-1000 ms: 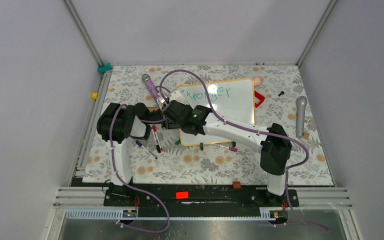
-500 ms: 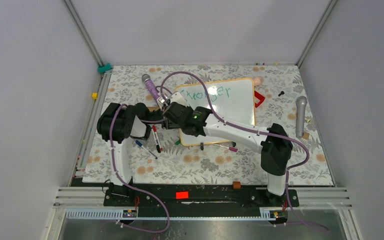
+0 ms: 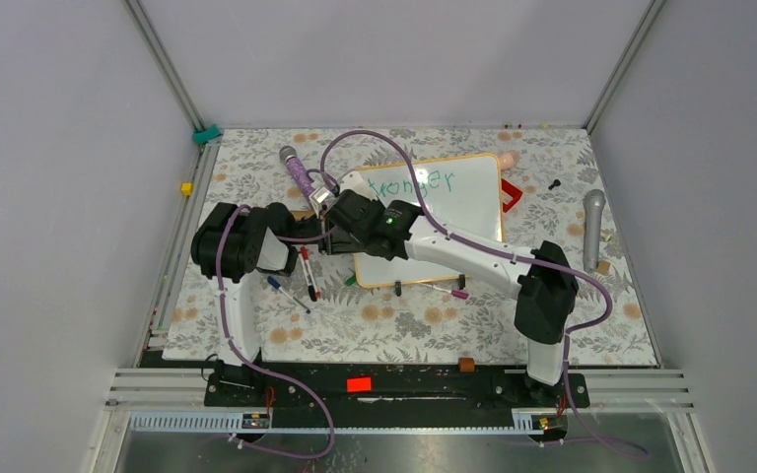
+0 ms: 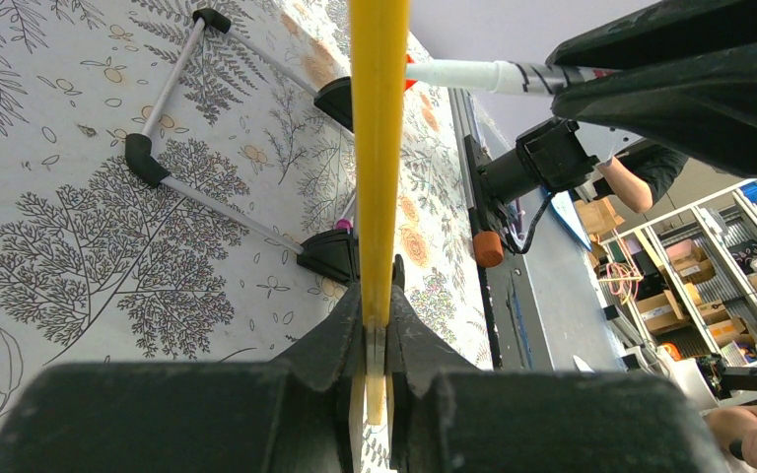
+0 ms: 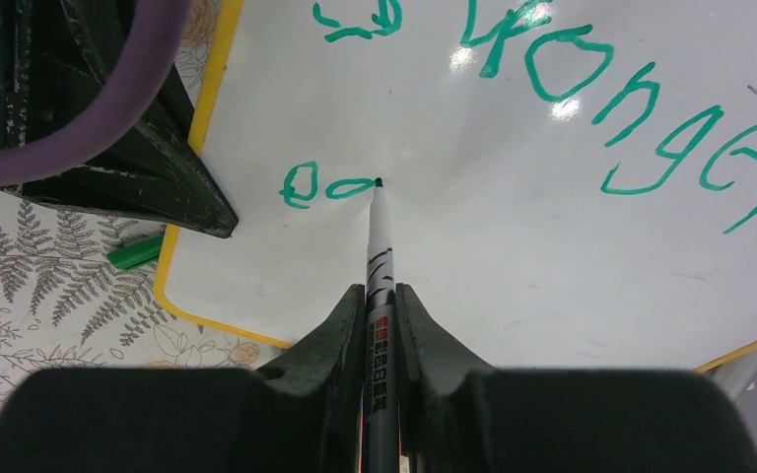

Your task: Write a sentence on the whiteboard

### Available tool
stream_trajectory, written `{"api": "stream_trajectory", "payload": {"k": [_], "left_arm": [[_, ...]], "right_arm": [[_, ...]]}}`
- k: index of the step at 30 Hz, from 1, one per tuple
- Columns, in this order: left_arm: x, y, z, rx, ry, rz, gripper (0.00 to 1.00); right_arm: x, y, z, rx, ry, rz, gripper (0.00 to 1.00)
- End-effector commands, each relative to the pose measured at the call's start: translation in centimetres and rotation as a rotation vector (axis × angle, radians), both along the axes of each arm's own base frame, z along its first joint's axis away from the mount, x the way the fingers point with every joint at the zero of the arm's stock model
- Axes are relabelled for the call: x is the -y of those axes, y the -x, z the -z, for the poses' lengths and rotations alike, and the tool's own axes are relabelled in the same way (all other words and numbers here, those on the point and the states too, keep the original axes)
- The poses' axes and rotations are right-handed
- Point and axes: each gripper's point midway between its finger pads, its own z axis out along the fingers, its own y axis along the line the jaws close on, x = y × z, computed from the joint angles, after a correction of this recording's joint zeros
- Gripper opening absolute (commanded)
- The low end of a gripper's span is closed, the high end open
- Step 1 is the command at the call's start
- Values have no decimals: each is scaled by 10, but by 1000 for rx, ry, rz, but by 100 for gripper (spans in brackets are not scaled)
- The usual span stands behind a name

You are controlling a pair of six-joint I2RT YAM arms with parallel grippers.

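Black-and-white arms [image 3: 453,258]; purple cables [image 5: 20,163]

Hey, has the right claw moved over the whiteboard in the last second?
Yes. In the top view the right claw, gripping the marker, has shifted slightly toward the far side, judged against the whiteboard frame.

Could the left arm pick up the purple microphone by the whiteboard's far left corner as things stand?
Probably not yet: the left hand is shut on the frame of the whiteboard, so it would have to let go first. The purple microphone lies close by and uncovered.
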Motion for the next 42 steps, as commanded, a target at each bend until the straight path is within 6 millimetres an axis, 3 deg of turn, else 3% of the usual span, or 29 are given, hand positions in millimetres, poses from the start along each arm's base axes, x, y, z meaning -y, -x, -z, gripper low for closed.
{"api": "stream_trajectory", "payload": {"k": [1, 20, 32, 42], "left_arm": [[-2, 7, 4, -29, -6, 37, 0], [-2, 7, 4, -28, -6, 36, 0], [-2, 7, 4, -29, -6, 35, 0], [-2, 7, 4, -27, -6, 36, 0]], "right_arm": [[5, -15, -12, 45, 9, 34, 0], [15, 15, 18, -74, -21, 24, 0], [19, 14, -22, -9, -91, 16, 0], [32, 2, -22, 26, -15, 63, 0]]}}
